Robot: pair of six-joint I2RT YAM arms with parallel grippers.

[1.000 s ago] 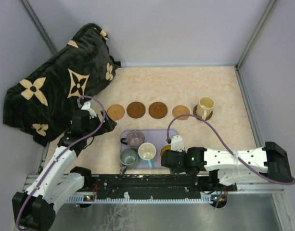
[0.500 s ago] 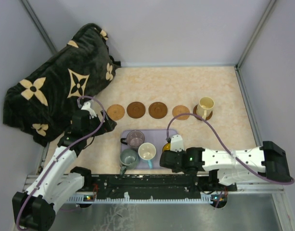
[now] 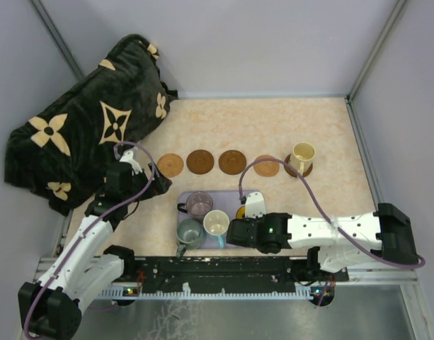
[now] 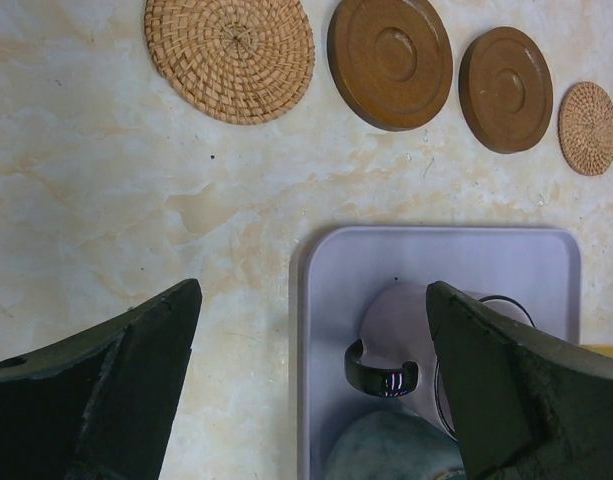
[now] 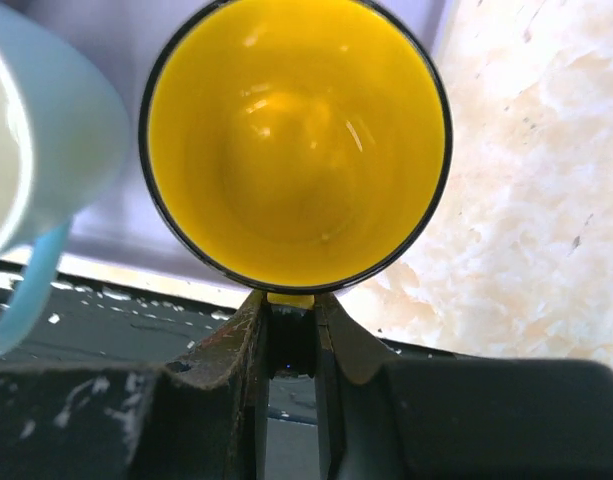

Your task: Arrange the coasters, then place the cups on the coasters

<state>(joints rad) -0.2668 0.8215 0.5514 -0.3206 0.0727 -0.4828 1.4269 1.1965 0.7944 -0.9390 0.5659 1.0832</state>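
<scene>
Four bare coasters lie in a row: woven (image 3: 170,165), brown (image 3: 200,161), brown (image 3: 232,161), woven (image 3: 266,166). Another coaster (image 3: 299,170) at the right end carries the cream cup (image 3: 302,155). On the lavender tray (image 3: 220,196) stand the purple-grey cup (image 3: 199,204), the white cup with a blue handle (image 3: 217,223) and the grey-green cup (image 3: 189,232). My right gripper (image 5: 291,300) is shut on the handle of the yellow cup (image 5: 296,140) at the tray's right end (image 3: 241,212). My left gripper (image 4: 313,290) hangs open over the tray's left edge (image 4: 304,330), holding nothing.
A dark blanket with cream flower shapes (image 3: 89,120) is heaped at the back left, close to the left arm. Grey walls enclose the table on three sides. The black rail (image 3: 217,269) carrying the arm bases runs along the near edge, just below the tray.
My right gripper closed on the yellow cup's handle and shifted slightly left. The left arm stayed still.
</scene>
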